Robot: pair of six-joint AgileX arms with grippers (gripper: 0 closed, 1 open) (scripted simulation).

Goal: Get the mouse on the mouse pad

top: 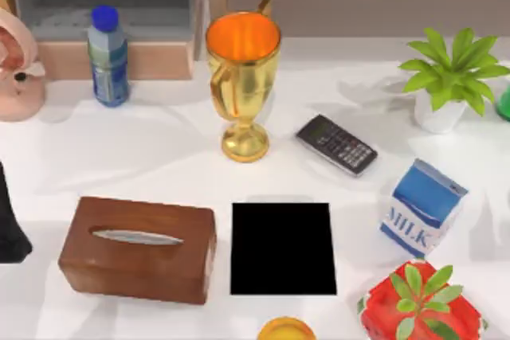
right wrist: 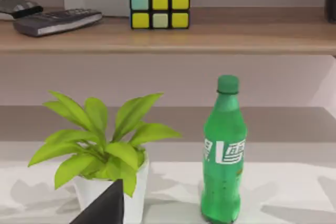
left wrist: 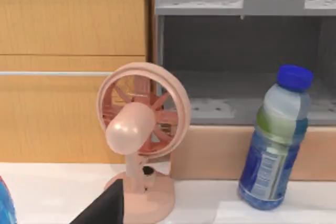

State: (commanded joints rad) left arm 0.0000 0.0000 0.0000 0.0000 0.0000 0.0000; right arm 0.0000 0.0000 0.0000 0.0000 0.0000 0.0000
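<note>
Carton (top: 422,207) lettered "MILK" right of bare black mouse pad (top: 283,248) (end effector states: cannot tell).

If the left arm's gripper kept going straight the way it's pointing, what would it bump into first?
Probably the pink fan. In the left wrist view it stands right ahead of the left gripper, closer than the blue-capped bottle off to one side. How far away it is can't be judged exactly.

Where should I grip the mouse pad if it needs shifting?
Probably the right edge of the mouse pad, coming from above: it lies flat and sheet-thin, so only an edge offers purchase, and the tissue box crowds its left side.
</note>
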